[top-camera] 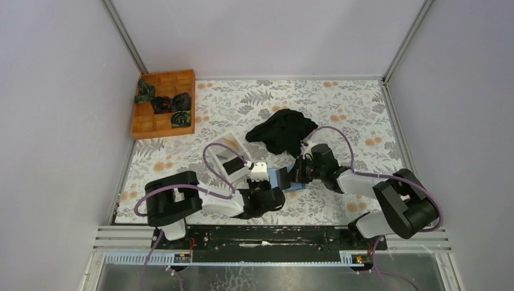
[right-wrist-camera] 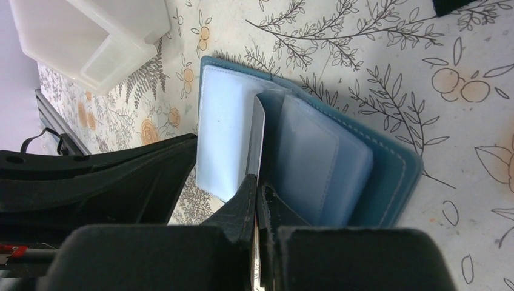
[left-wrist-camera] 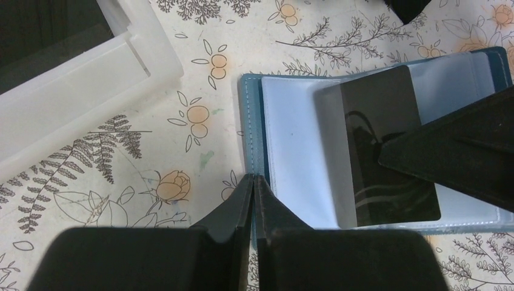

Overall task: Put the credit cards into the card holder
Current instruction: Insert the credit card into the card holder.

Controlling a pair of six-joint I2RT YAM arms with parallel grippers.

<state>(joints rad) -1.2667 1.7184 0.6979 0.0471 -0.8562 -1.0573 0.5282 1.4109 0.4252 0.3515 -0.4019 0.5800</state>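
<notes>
The teal-blue card holder [left-wrist-camera: 291, 157] lies open on the floral mat, its pale inner face up. My left gripper [left-wrist-camera: 253, 179] is shut on its near left edge, a strip of teal showing between the fingers. A black credit card [left-wrist-camera: 388, 151] sits slanted over the clear pocket, partly inside it. My right gripper [right-wrist-camera: 257, 182] is shut on that card, which the right wrist view shows edge-on as a thin pale strip [right-wrist-camera: 258, 127] standing over the holder [right-wrist-camera: 357, 163]. From above, both grippers [top-camera: 271, 180] [top-camera: 295, 176] meet at the holder [top-camera: 282, 179].
A white shallow tray [top-camera: 233, 156] stands just left of and beyond the holder, its rim [left-wrist-camera: 79, 79] close to the left gripper. A black cloth [top-camera: 283, 130] lies behind. A wooden compartment tray [top-camera: 163, 103] with dark objects sits at the far left.
</notes>
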